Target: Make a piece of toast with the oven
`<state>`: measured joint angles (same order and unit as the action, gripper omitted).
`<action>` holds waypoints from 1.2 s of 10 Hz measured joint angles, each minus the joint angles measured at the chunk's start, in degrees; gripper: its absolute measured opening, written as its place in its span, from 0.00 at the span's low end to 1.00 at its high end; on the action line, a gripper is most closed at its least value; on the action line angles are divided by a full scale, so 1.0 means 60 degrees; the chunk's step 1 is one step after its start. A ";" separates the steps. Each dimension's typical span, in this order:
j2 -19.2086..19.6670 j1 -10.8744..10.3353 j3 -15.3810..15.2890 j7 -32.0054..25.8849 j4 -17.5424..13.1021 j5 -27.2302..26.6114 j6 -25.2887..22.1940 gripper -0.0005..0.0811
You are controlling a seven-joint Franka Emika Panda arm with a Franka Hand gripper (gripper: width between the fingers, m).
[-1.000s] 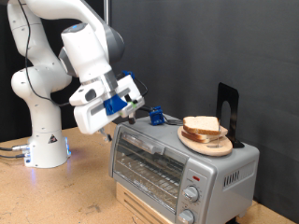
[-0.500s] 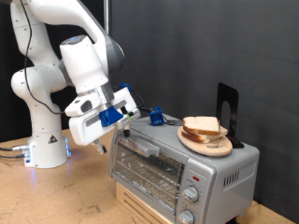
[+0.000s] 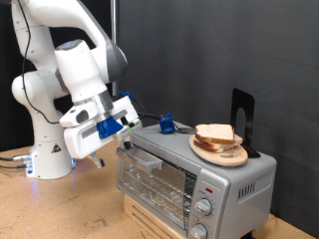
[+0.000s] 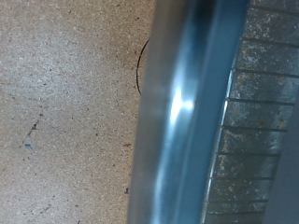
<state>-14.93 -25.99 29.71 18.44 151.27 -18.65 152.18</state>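
The silver toaster oven (image 3: 189, 174) stands at the exterior view's lower right, its glass door facing the bottom left and its two knobs (image 3: 204, 207) at the right. Slices of bread (image 3: 216, 134) lie stacked on a round wooden plate (image 3: 231, 155) on the oven's roof. My gripper (image 3: 125, 138) is at the left end of the door's top edge, by the handle; its fingers do not show clearly. The wrist view is filled by a shiny metal bar of the oven door (image 4: 177, 112) with the wire rack (image 4: 257, 112) beside it and the wooden table (image 4: 65, 112) beyond.
A small blue object (image 3: 166, 124) sits on the oven's roof near its back left. A black stand (image 3: 242, 115) rises behind the plate. The oven rests on a wooden box (image 3: 150, 214). The robot's base (image 3: 50, 149) stands on the table at the exterior view's left.
The hand has moved down and towards the exterior view's left, from above the oven's roof to the left end of the door's top edge.
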 joint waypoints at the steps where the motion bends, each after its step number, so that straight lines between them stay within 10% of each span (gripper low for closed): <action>1: 0.0008 0.0032 0.0016 0.0000 0.0006 0.0001 0.0000 1.00; 12: 0.2064 0.0254 0.0314 -0.0934 -0.1355 -0.1797 0.0285 1.00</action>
<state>-2.55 -24.47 31.59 12.84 143.14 -29.43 153.89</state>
